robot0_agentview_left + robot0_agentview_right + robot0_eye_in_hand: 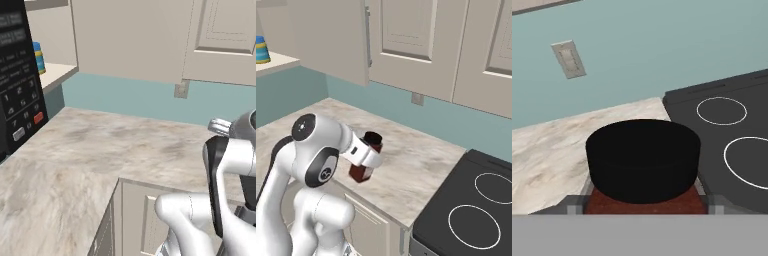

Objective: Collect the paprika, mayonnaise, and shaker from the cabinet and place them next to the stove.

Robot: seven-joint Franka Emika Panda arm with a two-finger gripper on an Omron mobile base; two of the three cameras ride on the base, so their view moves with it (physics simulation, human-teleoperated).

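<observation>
I have the paprika (362, 162) clamped in the claw (367, 159), and it's a firm-looking hold: in the hand view the black cap sits dead centre between the two tips with the dark red body squeezed just below it. From the right base view the bottle hangs above the bench (406, 155), clear of the marble surface, its long axis leaning a little off upright with the cap towards the wall.

What matters for my next move is the stove (471, 210). It lies to the right of the claw and slightly ahead, its black top with the white burner rings starting where the bench ends. The free strip of bench just beside the stove's left edge sits between the bottle and the burners, so I judge I need to carry right and then lower, setting the bottle upright before letting go.

The mayonnaise (39, 59) is on the shelf of the open cabinet (55, 75), far off to the left behind the microwave (17, 80), well apart from the claw. I can't make out the shaker, so I reckon two more trips remain after this one
</observation>
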